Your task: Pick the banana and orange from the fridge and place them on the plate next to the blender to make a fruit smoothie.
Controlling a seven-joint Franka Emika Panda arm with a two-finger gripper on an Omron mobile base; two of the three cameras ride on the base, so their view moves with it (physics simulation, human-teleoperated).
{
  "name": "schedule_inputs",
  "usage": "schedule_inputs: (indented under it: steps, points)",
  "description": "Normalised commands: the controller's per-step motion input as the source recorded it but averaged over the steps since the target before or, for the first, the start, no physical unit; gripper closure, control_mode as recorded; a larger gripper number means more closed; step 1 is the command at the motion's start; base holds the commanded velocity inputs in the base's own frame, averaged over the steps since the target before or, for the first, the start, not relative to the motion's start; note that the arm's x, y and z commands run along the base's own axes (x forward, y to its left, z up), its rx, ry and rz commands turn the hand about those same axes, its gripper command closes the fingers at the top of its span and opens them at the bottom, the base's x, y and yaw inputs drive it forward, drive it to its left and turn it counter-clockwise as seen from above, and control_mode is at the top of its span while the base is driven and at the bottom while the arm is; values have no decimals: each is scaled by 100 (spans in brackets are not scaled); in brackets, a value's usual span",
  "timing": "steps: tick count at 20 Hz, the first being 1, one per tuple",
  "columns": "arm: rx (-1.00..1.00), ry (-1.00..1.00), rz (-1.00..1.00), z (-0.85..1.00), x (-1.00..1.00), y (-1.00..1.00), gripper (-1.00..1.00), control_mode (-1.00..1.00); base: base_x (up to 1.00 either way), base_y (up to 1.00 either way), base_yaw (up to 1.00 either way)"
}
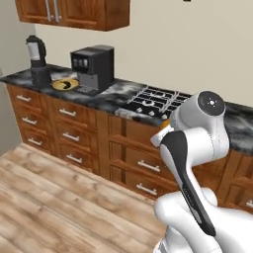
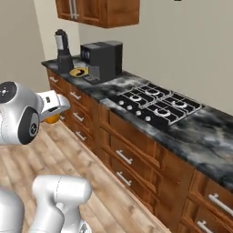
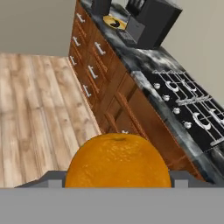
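The worktop (image 1: 123,91) carries the hob (image 1: 155,100), coffee machine (image 1: 94,66), blender (image 1: 37,62) and, between those two, the plate (image 1: 64,84) holding the banana (image 1: 64,86). The end effector (image 2: 53,113), jaws wide, clasps the orange (image 3: 118,162) above the floor (image 3: 39,105).

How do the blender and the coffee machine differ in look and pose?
The blender is narrow, with a clear jar on a dark base and a black lid; the coffee machine is a wide, boxy, black and grey block. The blender stands at the counter's far left end; the coffee machine stands nearer the stove, with the plate between them. Both stand upright on the dark marbled counter.
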Motion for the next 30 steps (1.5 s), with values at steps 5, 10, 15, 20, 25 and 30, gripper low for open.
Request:
schedule_inputs:
  steps: [5, 10, 15, 20, 25, 30]
  points:
    - [0, 0, 0, 0, 0, 0, 100, 100, 100, 100, -27]
    - [0, 0, 0, 0, 0, 0, 100, 100, 100, 100, -32]
    - [0, 0, 0, 0, 0, 0, 100, 100, 100, 100, -36]
    - [0, 0, 0, 0, 0, 0, 100, 100, 100, 100, -38]
    - [0, 0, 0, 0, 0, 0, 100, 100, 92, 100, -40]
    - [0, 0, 0, 0, 0, 0, 100, 100, 23, 100, -35]
